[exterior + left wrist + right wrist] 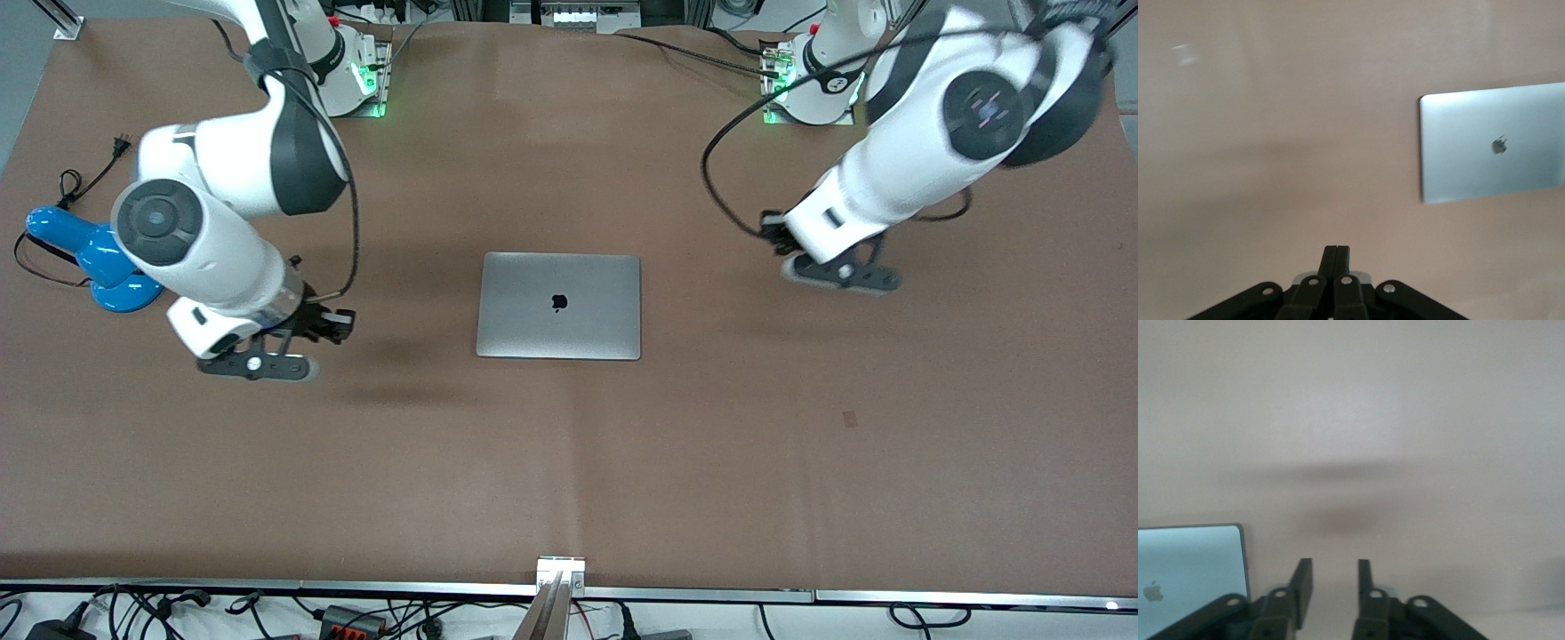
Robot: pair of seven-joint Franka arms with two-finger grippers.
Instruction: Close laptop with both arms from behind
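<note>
From the front view, we see the laptop (558,305) lying shut and flat in the middle of the brown counter (569,462), its lid with the black apple facing up. The left end effector (840,273) hangs over the counter toward the left arm's end. The right end effector (260,365) hangs over the counter toward the right arm's end, near a blue thing (93,258).

In the left wrist view, we see the left end effector (1337,253) with its fingers pressed together, and the laptop (1491,152) well apart from it.

In the right wrist view, the right end effector (1332,581) has its fingers spread, holding nothing, with the laptop (1190,573) just beside it.
</note>
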